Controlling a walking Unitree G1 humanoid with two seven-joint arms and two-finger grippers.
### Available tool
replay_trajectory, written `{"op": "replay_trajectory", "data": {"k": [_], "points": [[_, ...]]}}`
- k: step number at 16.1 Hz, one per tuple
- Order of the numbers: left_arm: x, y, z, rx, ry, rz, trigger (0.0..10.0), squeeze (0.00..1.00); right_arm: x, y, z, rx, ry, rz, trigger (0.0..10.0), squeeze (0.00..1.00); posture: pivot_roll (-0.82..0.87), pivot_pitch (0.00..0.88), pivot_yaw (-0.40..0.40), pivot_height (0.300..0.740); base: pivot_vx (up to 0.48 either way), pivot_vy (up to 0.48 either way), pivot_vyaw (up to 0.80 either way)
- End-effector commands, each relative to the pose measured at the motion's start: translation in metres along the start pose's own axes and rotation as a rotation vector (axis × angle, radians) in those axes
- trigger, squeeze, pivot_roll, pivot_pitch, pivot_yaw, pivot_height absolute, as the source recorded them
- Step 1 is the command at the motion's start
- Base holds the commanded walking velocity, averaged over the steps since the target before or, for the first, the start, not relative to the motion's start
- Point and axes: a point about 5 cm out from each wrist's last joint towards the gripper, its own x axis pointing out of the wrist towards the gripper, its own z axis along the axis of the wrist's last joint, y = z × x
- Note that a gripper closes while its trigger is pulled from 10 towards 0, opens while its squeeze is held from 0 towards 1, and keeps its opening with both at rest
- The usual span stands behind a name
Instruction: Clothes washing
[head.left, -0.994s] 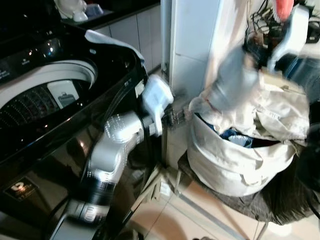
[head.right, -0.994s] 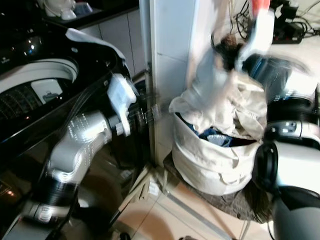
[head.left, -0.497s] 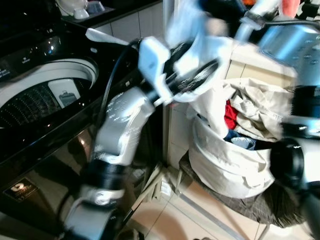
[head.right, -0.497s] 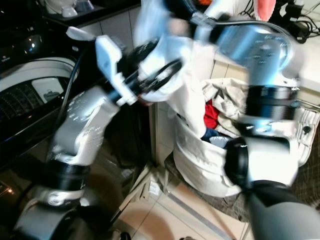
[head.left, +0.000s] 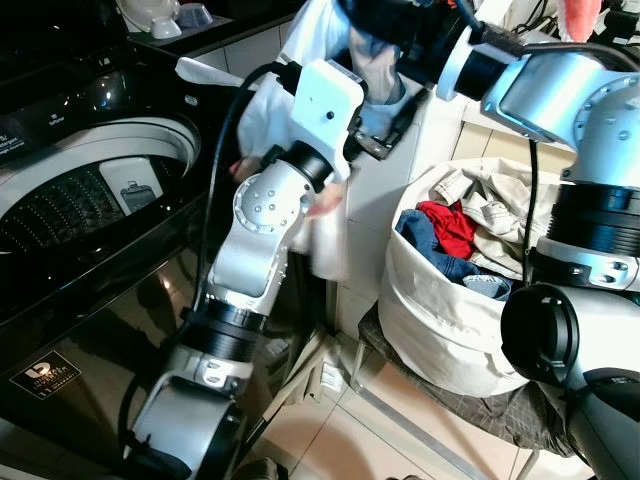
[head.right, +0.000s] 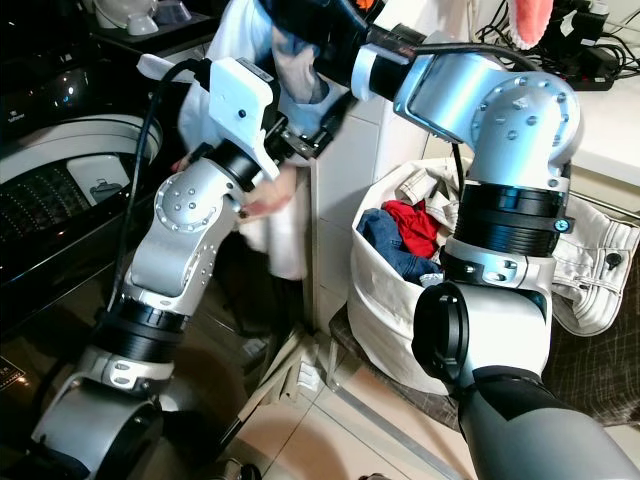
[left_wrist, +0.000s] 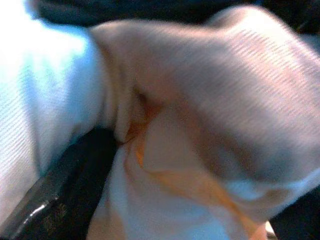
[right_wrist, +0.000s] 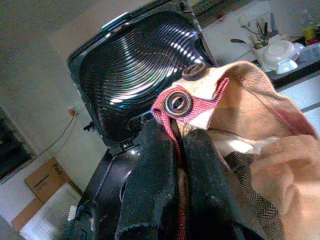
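- The right gripper (right_wrist: 172, 165) has its two black fingers pinched on a pale garment (head.right: 250, 150) at a snap-studded edge, held high between the open top-load washing machine (head.left: 90, 200) and the laundry basket (head.left: 450, 320)
- The left gripper is buried in that hanging cloth; whether its fingers are parted cannot be told
- Red and blue clothes (head.left: 450, 235) lie in the basket

White bowls (head.left: 163, 22) on dark counter (head.left: 215, 32); cables (head.right: 580, 40).

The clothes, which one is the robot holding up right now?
The white garment, pinched in the right hand beside the washer; the red piece and blue piece lie in the basket.
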Motion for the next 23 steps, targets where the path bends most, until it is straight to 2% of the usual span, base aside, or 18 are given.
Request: {"op": "replay_trajectory", "data": {"k": [1,2,3,6,7,19,20,21,22,23], "points": [[0.0,0.008,-0.004,0.016,0.027,0.059,8.3,1.0,-0.004,0.007,0.005,-0.018,-0.026,0.02,0.0,0.0,-0.06,0.0,0.043,0.74,0.0,0.0,0.0],[0.0,0.01,-0.004,0.009,0.024,0.071,0.0,1.0,-0.006,0.006,0.006,-0.02,-0.031,0.01,0.0,0.0,-0.06,0.0,0.042,0.74,0.0,0.0,0.0],[0.0,0.011,-0.004,0.003,0.018,0.07,0.0,1.0,-0.007,0.005,0.006,-0.018,-0.035,0.0,0.0,0.0,-0.05,0.0,0.041,0.74,0.0,0.0,0.0],[-0.001,0.009,-0.004,-0.008,0.008,0.055,0.0,0.87,-0.008,0.003,0.006,-0.015,-0.039,-0.019,0.0,0.0,-0.05,0.0,0.041,0.74,0.0,0.0,0.0],[-0.001,0.009,-0.004,-0.008,0.006,0.057,0.0,0.85,-0.009,0.003,0.006,-0.014,-0.04,-0.022,0.0,0.0,-0.05,0.0,0.042,0.74,0.0,0.0,0.0],[-0.003,0.006,-0.005,-0.026,0.0,0.02,0.0,0.82,-0.015,-0.004,0.008,-0.019,-0.057,-0.079,0.0,0.0,-0.06,0.0,0.046,0.74,0.0,0.0,0.0],[-0.003,0.005,-0.006,-0.025,0.002,0.015,0.0,0.71,-0.015,-0.004,0.008,-0.019,-0.057,-0.079,0.0,0.0,-0.06,0.0,0.047,0.74,0.0,0.0,0.0],[-0.004,0.004,-0.007,-0.026,0.009,-0.001,0.0,0.42,-0.015,-0.005,0.007,-0.019,-0.056,-0.08,0.0,0.0,-0.06,0.0,0.047,0.74,0.0,0.0,0.0],[-0.008,-0.002,-0.011,-0.023,0.032,-0.064,0.0,0.0,-0.016,-0.006,0.006,-0.021,-0.054,-0.091,0.0,0.0,-0.06,0.0,0.047,0.74,0.0,0.0,0.0],[-0.011,-0.006,-0.014,-0.002,0.043,-0.115,0.0,0.0,-0.016,-0.008,0.005,-0.022,-0.054,-0.099,0.0,0.0,-0.05,0.0,0.046,0.74,0.0,0.0,0.0]]}}
